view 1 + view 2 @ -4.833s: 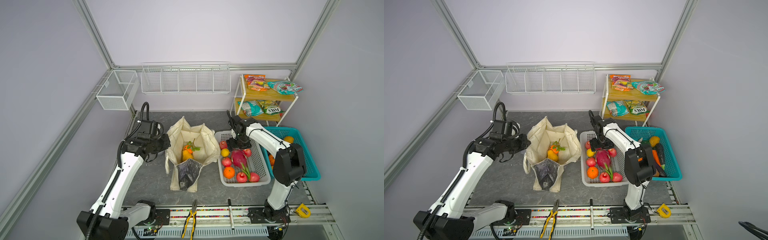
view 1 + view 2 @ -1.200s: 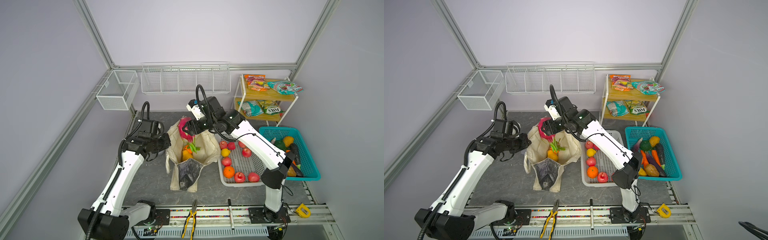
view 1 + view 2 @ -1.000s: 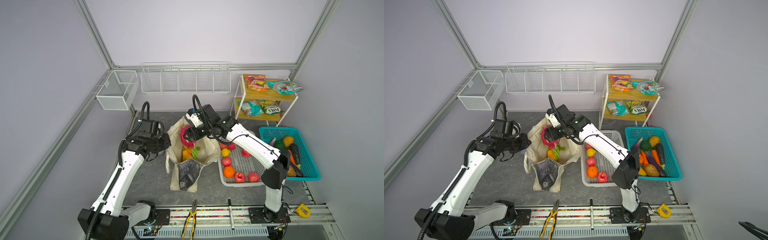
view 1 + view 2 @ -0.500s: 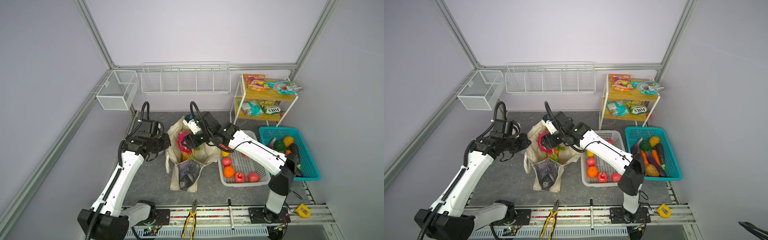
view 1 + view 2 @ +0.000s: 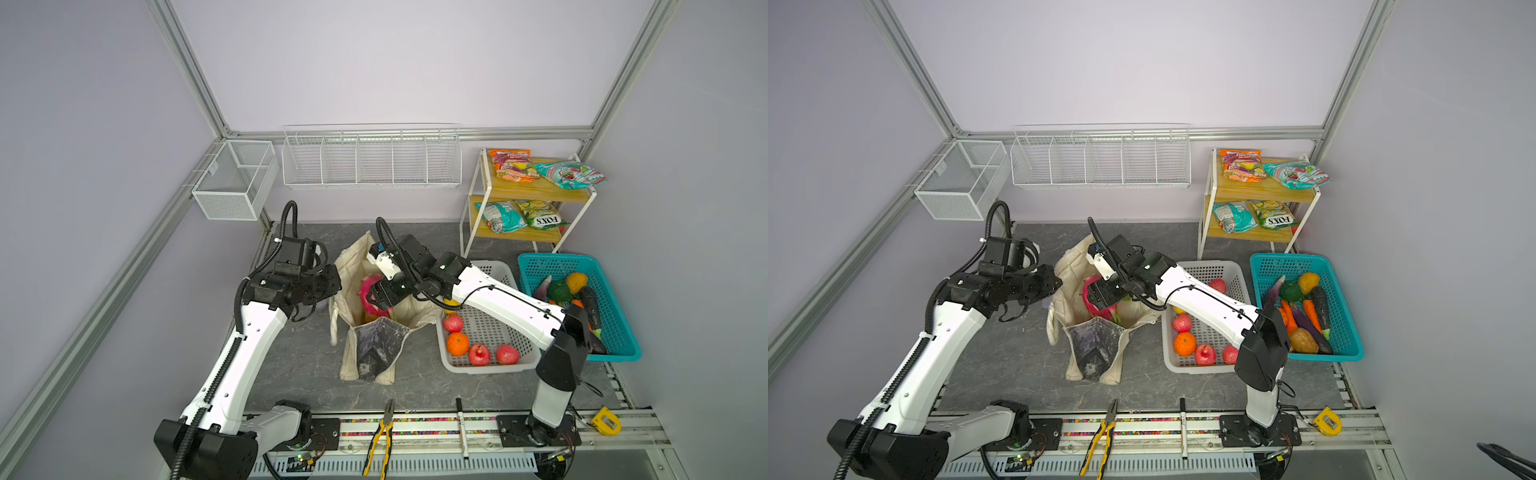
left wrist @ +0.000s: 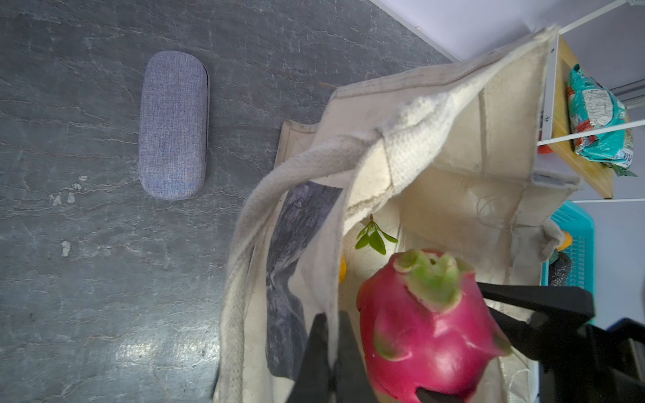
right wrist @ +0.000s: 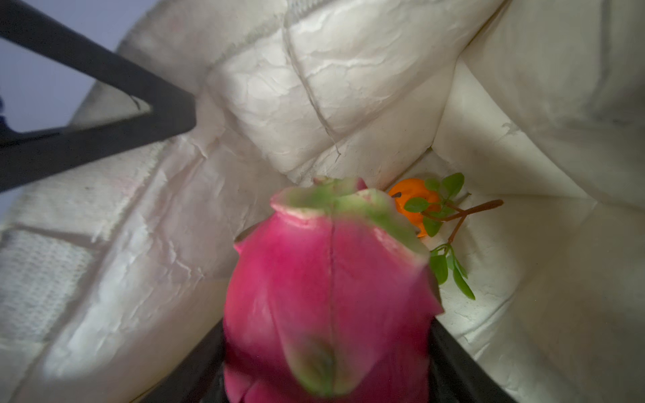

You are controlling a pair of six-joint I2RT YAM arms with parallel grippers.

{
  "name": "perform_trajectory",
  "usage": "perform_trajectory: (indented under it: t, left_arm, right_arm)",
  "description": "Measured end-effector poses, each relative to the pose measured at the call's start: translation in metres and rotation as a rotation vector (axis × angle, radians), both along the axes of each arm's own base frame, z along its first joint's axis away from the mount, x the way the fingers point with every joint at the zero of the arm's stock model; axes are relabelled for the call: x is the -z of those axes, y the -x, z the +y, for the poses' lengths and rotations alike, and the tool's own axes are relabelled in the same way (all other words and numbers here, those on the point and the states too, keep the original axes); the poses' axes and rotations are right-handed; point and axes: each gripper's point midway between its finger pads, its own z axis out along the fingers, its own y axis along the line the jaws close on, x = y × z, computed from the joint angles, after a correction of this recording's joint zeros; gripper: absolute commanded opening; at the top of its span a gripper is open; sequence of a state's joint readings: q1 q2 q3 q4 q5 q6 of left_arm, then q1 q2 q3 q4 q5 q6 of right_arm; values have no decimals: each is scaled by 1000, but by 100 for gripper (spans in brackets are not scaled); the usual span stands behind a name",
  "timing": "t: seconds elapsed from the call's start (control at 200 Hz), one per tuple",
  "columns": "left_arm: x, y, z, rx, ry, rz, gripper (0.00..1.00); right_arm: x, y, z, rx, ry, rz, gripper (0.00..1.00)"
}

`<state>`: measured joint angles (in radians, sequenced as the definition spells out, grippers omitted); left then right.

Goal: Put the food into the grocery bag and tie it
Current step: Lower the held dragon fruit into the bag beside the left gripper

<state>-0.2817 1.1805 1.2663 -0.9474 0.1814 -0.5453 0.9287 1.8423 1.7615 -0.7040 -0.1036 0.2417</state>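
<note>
My right claw [image 5: 372, 297], clamped on the dragon fruit [image 7: 328, 296], hangs inside the grocery bag [image 5: 374, 353], fruit's crown end aimed at its floor; left claw [image 6: 330, 349] pinches the rim.

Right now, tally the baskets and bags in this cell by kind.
Wire baskets: 2, the mesh box and the long rack
Plastic baskets: 2, the white basket and the teal basket
Cloth bags: 1, the grocery bag
Total: 5
</note>
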Motion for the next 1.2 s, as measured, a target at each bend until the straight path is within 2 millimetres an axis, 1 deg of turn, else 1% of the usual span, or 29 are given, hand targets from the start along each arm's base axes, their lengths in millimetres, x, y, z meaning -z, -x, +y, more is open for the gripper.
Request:
perform_trajectory:
  t: [0.245, 0.405, 0.535, 0.675, 0.74, 0.84, 0.94, 1.025, 1.2]
  left_arm:
    - [0, 0, 0, -2, 2, 1, 0]
    - [0, 0, 0, -2, 2, 1, 0]
    - [0, 0, 0, -2, 2, 2, 0]
    - [0, 0, 0, -2, 3, 1, 0]
    - [0, 0, 0, -1, 3, 1, 0]
    - [0, 0, 0, 0, 3, 2, 0]
    - [0, 0, 0, 0, 3, 2, 0]
    - [0, 0, -1, 0, 4, 2, 0]
    - [0, 0, -1, 0, 4, 1, 0]
  right_arm:
    - [21, 9, 11, -31, 33, 23, 66]
    - [38, 13, 16, -46, 59, 39, 67]
    - [53, 16, 13, -47, 85, 57, 68]
    - [64, 18, 10, -49, 100, 65, 70]
    - [68, 17, 10, -48, 106, 65, 74]
    - [73, 17, 9, -46, 111, 64, 82]
    - [76, 16, 10, -45, 109, 58, 86]
    - [76, 15, 12, -47, 99, 51, 88]
    - [72, 13, 17, -73, 75, 28, 98]
